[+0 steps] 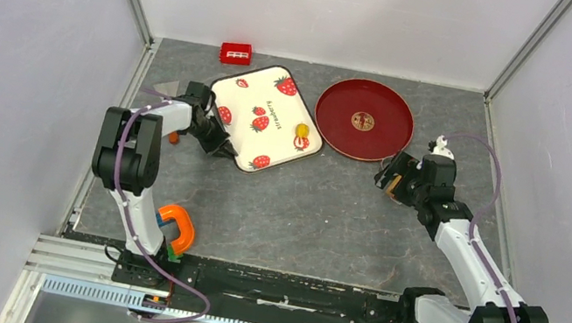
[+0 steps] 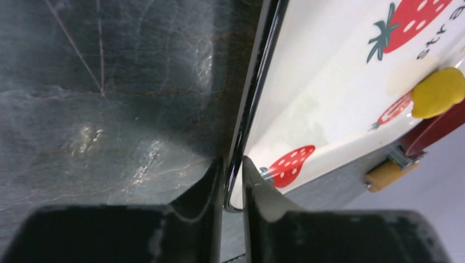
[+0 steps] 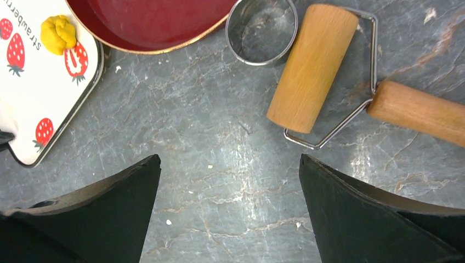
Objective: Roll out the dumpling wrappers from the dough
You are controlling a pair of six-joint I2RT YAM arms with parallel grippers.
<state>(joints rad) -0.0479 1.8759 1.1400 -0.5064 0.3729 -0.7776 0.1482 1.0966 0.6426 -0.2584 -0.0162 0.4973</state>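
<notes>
The dough is a bright yellow lump (image 1: 301,135) on the white strawberry-print tray (image 1: 252,89), near its right edge. It also shows in the left wrist view (image 2: 438,93) and the right wrist view (image 3: 58,34). No flat round wrappers are in view. My left gripper (image 1: 222,150) is shut on the tray's near left rim (image 2: 249,109), one finger on each side (image 2: 232,161). My right gripper (image 1: 390,180) is open and empty (image 3: 230,164) above the bare table. The wooden roller (image 3: 312,66) with its handle (image 3: 417,112) lies just ahead of the right gripper.
A red plate (image 1: 363,119) sits right of the tray, and a metal ring cutter (image 3: 261,30) stands by its rim. A red block (image 1: 236,52) lies at the back. An orange clamp (image 1: 176,227) sits by the left arm's base.
</notes>
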